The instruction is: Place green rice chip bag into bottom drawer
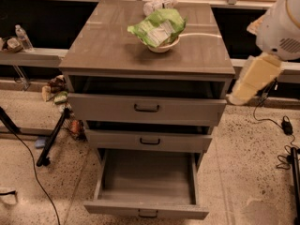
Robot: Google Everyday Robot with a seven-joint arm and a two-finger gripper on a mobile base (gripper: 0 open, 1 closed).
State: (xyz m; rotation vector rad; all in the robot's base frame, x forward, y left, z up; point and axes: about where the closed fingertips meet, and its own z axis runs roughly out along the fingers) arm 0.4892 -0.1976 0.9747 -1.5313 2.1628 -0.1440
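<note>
Obs.: The bag (158, 27) lies draped over a bowl (164, 46) near the back middle of the worktop (108, 55). It is not yet grasped. The bottom drawer (147, 179) is pulled well out and its floor is bare. The gripper (236, 96) hangs off the right front corner of the worktop, well apart from the bag and above its level. We cannot tell how the jaws stand.

Risks, as we judge them:
- The bag rests on the bowl, not on the worktop. A low or deep pinch could catch the bowl's rim, and lifting could then drag or tip the bowl.
- Crinkly foil gives a poor hold. A pinch on a loose fold may slip partway through the carry.
- The gripper must pass over the worktop's edge to reach the bag, so a low path could knock that corner.
- The top drawer (146, 108) and middle drawer (149, 140) seem to stand a little out. A release too near the cabinet could land the bag on one of their fronts.
- A release too far forward would drop the bag on the floor past the bottom drawer's front wall.
</note>
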